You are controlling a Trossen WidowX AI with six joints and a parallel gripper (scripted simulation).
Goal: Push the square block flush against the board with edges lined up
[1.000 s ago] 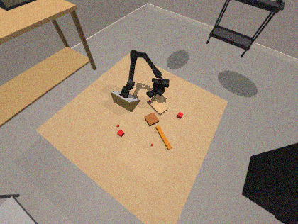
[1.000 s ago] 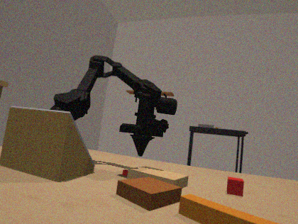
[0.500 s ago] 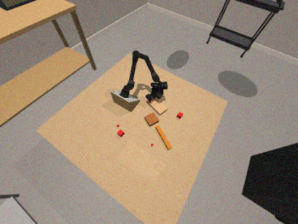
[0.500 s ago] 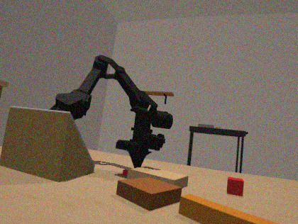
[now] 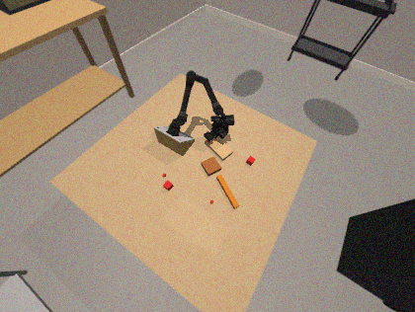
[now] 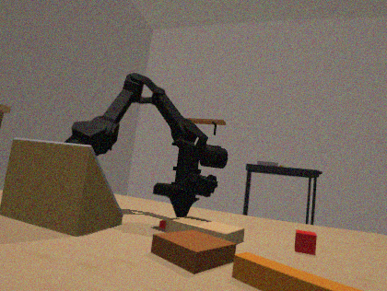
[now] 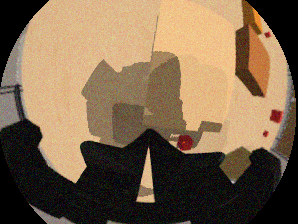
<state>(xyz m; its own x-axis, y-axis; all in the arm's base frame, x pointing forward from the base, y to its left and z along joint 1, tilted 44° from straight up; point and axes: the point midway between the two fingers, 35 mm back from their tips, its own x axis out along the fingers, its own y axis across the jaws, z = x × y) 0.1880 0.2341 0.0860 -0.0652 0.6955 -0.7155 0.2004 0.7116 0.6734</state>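
The square block (image 5: pixel 210 166) (image 6: pixel 193 241) (image 7: pixel 258 62) is brown and lies flat. The pale rectangular board (image 5: pixel 222 151) (image 6: pixel 212 226) (image 7: pixel 205 37) lies flat beside it, towards the arm. A narrow gap shows between them in the top view, and one block corner is nearest the board's long side. My gripper (image 6: pixel 182 215) (image 7: pixel 149 131) is shut and empty, pointing straight down. Its tips are low at the far side of the board, near its end by the arm base. Its shadow falls across the board and table. Whether the tips touch the board I cannot tell.
An orange bar (image 5: pixel 227 192) (image 6: pixel 286 272) lies past the block. A small red cube (image 6: pixel 162 225) (image 7: pixel 185 142) is close to my fingertips. Larger red cubes (image 5: pixel 251 160) (image 5: pixel 168 186) lie to both sides. A wedge-shaped box (image 5: pixel 174 142) (image 6: pixel 51 184) stands by the arm base.
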